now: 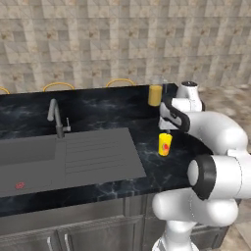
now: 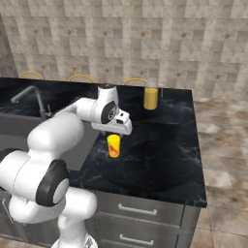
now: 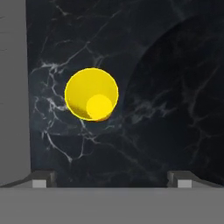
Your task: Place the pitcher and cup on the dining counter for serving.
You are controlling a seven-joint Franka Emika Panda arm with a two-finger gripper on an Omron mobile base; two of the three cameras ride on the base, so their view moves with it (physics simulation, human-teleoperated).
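Pitcher (image 1: 155, 94) stands upright at the far edge of the dining counter (image 2: 160, 160); judged already placed. Cup (image 1: 165, 144) stands upright on the black stone nearer the robot, just right of the sink drainboard (image 1: 98, 157), empty as seen from above (image 3: 91, 94).

Gripper (image 3: 111, 178) hovers directly over the cup, jaws spread wide, holding nothing, not touching the rim. Remaining, by my reading: either the cup goes toward the pitcher, or the task is near finished.

Clearances: open stone all round the cup; bare counter between cup and pitcher. Right counter edge lies well off. Faucet (image 1: 56, 117) stands far to the left, out of the way.
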